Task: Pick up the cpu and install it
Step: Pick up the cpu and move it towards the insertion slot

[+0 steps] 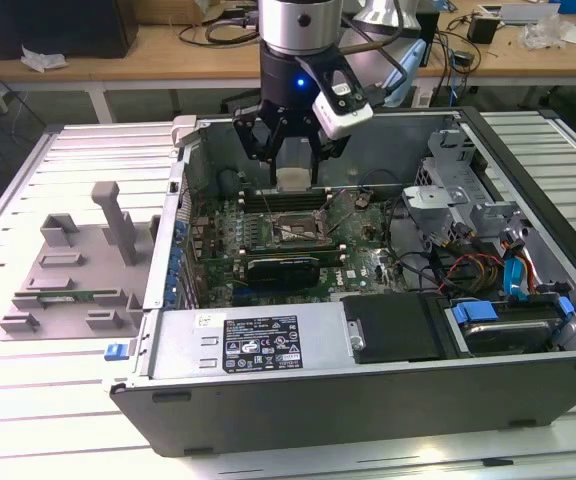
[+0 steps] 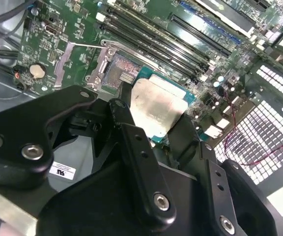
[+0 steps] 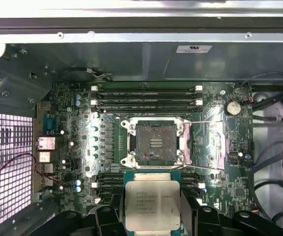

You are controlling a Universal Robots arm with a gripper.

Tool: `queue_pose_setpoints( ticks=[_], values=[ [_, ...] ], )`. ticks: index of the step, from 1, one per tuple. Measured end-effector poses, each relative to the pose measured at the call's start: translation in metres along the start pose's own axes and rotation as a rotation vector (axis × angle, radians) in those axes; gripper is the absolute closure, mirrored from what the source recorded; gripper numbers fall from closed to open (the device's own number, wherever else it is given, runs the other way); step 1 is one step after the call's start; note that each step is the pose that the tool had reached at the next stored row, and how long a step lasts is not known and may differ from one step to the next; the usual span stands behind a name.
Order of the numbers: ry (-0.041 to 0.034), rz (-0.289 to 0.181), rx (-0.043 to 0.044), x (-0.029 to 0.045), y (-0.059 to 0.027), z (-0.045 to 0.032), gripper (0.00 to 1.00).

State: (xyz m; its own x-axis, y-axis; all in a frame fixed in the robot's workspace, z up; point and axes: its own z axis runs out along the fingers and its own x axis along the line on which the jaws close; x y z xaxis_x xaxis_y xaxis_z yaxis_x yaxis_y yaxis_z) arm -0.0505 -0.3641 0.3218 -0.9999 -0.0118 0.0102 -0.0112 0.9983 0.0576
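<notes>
The gripper's 2 black fingers sit closest to the lens in both wrist views. They are closed partway onto 1 cpu, pinching it by 2 opposite edges with its silver lid facing up. In the first wrist view the cpu is just beside 1 open, empty socket and not in it. The frame cuts off its near edge and the gripper covers its sides.

In the exterior view the gripper hangs inside 1 open case. There the cpu is a pale patch above the socket, clear of the board, and its rim is hard to make out. The arm is cut off at the top of the frame.

1 black card lies just beyond the socket on the near side. 1 coin cell sits near a corner of the board. 1 grey tray with several upright blocks rests outside the case, on the exterior view's left. The memory slots lie on both sides of the socket.
</notes>
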Motion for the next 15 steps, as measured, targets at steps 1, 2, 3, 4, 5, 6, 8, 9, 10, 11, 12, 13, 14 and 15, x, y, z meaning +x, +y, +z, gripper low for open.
queue_pose_setpoints(
  ticks=[1,2,3,4,5,6,8,9,10,11,12,13,14,15],
  values=[
    [0.0004,-0.007,0.0003,0.0,0.0009,0.0013,0.46],
    [0.0008,-0.017,0.0001,-0.0001,0.003,0.0053,0.46],
    [0.001,-0.02,0.0001,-0.0001,0.0038,0.0088,0.46],
    [0.0011,-0.021,0.0002,-0.0002,0.004,0.0106,0.46],
    [0.0011,-0.022,0.0002,-0.0002,0.004,0.0119,0.46],
    [0.0004,-0.022,0.0003,-0.0002,0.004,0.0143,0.46],
    [-0.003,-0.023,0.0003,-0.0002,0.004,0.016,0.46],
    [-0.0058,-0.023,0.0004,-0.0002,0.0039,0.017,0.46],
    [-0.0084,-0.023,0.0004,-0.0002,0.0039,0.018,0.46],
    [-0.0116,-0.023,0.0005,-0.0002,0.0038,0.0194,0.46],
    [-0.0138,-0.024,0.0005,-0.0003,0.0038,0.0205,0.46],
    [-0.016,-0.024,0.0006,-0.0003,0.0038,0.0216,0.46],
    [-0.0195,-0.025,0.0007,-0.0003,0.004,0.0241,0.46],
    [-0.0203,-0.025,0.0007,-0.0003,0.0043,0.0253,0.46]
  ],
)
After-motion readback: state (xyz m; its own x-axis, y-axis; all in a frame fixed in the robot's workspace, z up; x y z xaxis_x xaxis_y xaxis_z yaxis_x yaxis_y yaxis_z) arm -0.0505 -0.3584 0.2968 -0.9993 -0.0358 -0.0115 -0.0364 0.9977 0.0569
